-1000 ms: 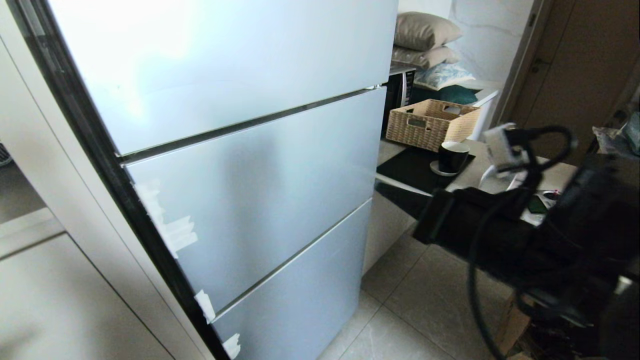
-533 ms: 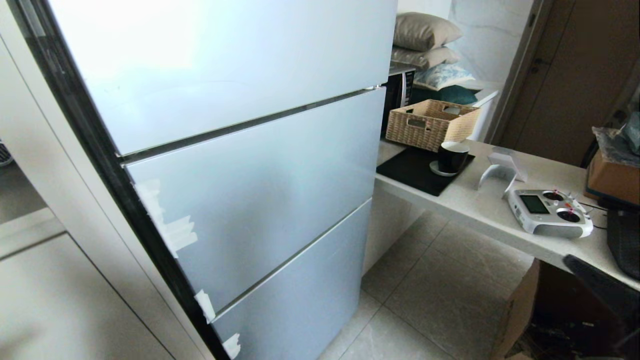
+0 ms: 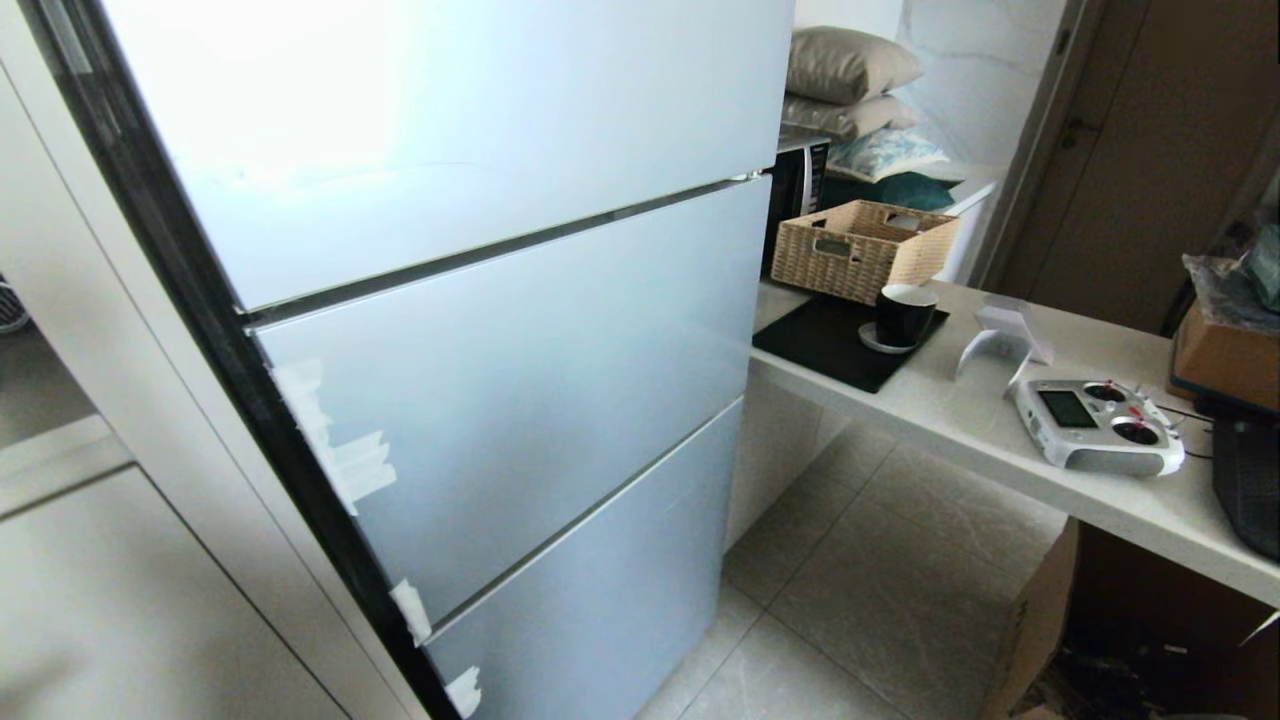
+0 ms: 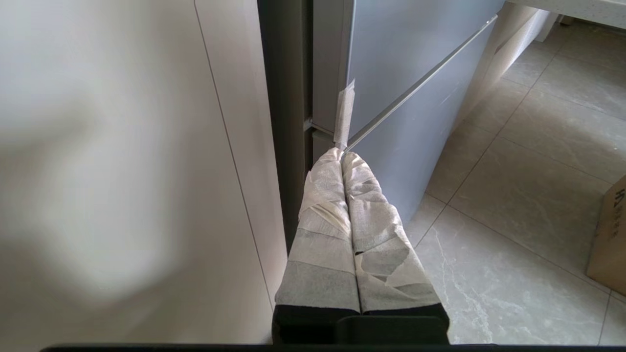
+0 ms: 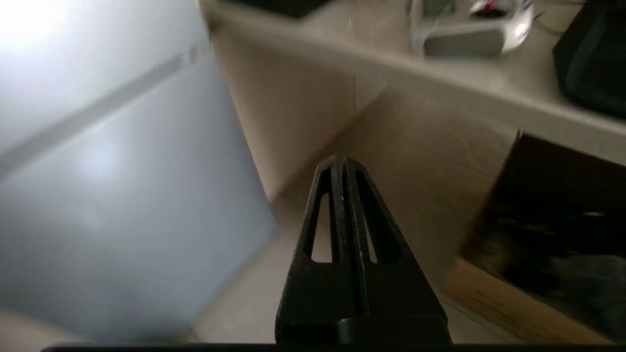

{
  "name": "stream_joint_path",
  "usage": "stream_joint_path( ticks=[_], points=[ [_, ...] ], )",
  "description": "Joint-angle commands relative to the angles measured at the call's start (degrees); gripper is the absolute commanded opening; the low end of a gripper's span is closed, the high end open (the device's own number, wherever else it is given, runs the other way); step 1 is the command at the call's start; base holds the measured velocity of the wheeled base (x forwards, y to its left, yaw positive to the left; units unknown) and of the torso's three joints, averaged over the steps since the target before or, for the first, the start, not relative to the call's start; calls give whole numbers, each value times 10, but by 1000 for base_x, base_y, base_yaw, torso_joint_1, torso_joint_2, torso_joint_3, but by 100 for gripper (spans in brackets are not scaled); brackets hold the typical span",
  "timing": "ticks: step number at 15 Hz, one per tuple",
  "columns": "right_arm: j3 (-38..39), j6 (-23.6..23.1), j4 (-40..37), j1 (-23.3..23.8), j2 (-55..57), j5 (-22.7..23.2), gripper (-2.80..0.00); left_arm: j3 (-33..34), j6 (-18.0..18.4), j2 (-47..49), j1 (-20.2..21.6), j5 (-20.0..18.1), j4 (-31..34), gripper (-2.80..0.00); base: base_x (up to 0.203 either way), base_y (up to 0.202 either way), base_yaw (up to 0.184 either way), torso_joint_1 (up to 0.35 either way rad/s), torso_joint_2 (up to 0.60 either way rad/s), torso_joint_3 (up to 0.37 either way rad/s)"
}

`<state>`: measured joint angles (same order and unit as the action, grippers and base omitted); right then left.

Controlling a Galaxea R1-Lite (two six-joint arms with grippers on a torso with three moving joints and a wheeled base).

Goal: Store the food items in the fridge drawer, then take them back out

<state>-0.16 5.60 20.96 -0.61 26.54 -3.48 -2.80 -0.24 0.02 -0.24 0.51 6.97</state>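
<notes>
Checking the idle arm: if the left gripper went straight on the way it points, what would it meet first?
Probably the fridge: the shut left gripper aims at the taped corner where two door fronts meet. Depth is unclear.

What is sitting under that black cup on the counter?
The black cup stands on a small saucer, and both rest on a black mat on the pale counter. Whatever is inside the cup cannot be seen.

Fridge (image 3: 480,330): pale blue-grey, matte panels, black edge strip; white tape scraps (image 3: 340,460) on it. Left pincer (image 4: 342,156): wrapped in off-white tape over black. Right pincer (image 5: 342,164): plain black. Floor (image 3: 880,600) beyond right pincer: grey, faintly marbled tiles. Worktop (image 3: 960,420): off-white, speckled. Basket (image 3: 860,245): tan weave. Mug (image 3: 905,310): black. Remote (image 3: 1100,425): light grey, red-tipped sticks.
</notes>
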Motion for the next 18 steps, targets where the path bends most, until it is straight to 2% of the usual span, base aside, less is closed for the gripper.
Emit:
stream_joint_path(
  ticks=[1, 3, 6, 18],
  points=[
    [1, -50, -114, 18, -119, 32, -280, 0, 0, 0, 0, 0, 1, -280, 0, 0, 0, 0, 0, 0],
    [2, -92, -181, 15, -205, 51, -280, 0, 0, 0, 0, 0, 1, -280, 0, 0, 0, 0, 0, 0],
    [2, -133, -212, 9, -266, 59, -280, 0, 0, 0, 0, 0, 1, -280, 0, 0, 0, 0, 0, 0],
    [2, -103, -212, 9, -265, 51, -280, 0, 0, 0, 0, 0, 1, -280, 0, 0, 0, 0, 0, 0]
  ],
)
